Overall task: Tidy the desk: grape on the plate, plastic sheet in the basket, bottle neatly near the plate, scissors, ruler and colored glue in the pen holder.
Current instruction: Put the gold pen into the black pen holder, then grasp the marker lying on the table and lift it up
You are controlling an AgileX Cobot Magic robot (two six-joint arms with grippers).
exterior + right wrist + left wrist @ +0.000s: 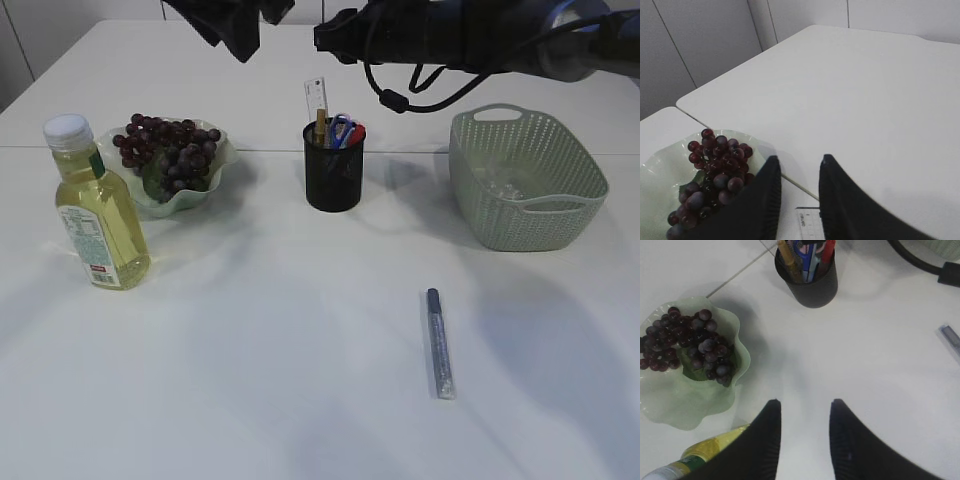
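Observation:
Dark grapes (165, 150) lie on the pale green wavy plate (222, 150). The yellow bottle (97, 205) stands upright front left of the plate. The black pen holder (333, 180) holds the clear ruler (316, 100), the scissors (341, 128) and a red item. The glue tube (440, 343) lies flat on the table at front right. My left gripper (805, 407) is open and empty, high over the table between plate and holder. My right gripper (799, 162) is open above the ruler's top (807, 225). A faint clear sheet (500, 182) seems to lie in the basket.
The green mesh basket (590, 190) stands at the right, beside the pen holder. A table seam (260, 150) runs across behind the plate and holder. The right arm's cables (400, 95) hang above the table near the basket.

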